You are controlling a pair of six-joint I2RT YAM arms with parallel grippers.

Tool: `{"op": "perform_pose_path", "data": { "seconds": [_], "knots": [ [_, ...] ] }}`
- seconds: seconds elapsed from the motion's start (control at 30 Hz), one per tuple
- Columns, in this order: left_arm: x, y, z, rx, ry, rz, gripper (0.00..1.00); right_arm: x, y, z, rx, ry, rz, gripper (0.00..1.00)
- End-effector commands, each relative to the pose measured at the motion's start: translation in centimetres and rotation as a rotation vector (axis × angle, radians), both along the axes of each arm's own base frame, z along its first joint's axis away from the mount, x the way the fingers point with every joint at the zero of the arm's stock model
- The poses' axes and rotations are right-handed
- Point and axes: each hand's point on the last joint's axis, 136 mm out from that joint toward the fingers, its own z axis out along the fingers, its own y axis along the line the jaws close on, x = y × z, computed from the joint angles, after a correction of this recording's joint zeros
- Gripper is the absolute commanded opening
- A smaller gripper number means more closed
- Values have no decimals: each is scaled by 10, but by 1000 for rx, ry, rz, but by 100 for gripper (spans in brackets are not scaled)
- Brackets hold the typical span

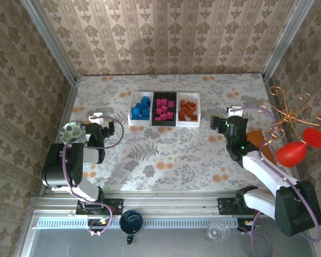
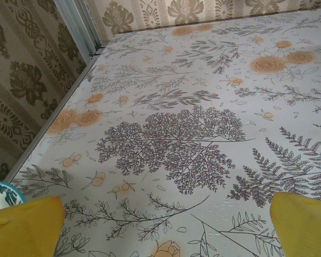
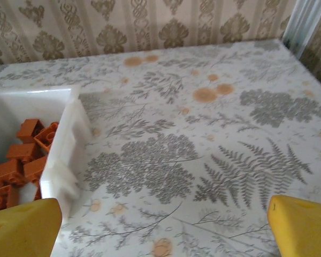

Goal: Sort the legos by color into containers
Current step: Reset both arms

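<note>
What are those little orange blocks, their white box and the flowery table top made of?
Orange blocks: hard plastic by the look, glossy, with moulded studs.
White box: probably plastic too, with smooth, slightly translucent walls.
Table top: seems to be a printed vinyl or oilcloth sheet, with a faint sheen and fine texture; not certain.

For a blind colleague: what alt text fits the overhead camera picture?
Three rectangular trays sit side by side: the left white tray holds blue plastic bricks, the black middle tray pink bricks, the right white tray orange-brown bricks. The left pincer and right pincer flank them, open and empty.
</note>
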Motion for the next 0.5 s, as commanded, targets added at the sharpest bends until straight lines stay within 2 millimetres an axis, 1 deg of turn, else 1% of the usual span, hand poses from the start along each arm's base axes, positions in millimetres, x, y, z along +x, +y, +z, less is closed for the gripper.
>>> {"op": "perform_pose_path", "data": {
  "seconds": [0.0, 0.1, 0.2, 0.4, 0.47],
  "knots": [
    [2, 2, 5, -11, -27, 16, 100, -3, -18, 11, -58, -71, -25, 100],
    [2, 2, 6, -12, -27, 16, 100, -1, -34, -3, -49, -49, -57, 100],
    [2, 2, 6, -12, -28, 16, 100, 6, -41, -14, -23, -61, -50, 100],
    [2, 2, 6, -12, -28, 17, 100, 24, -41, -40, -2, -50, -14, 100],
    [2, 2, 6, -12, -28, 16, 100, 29, -39, -37, 0, -62, 7, 100]
  ]
}}
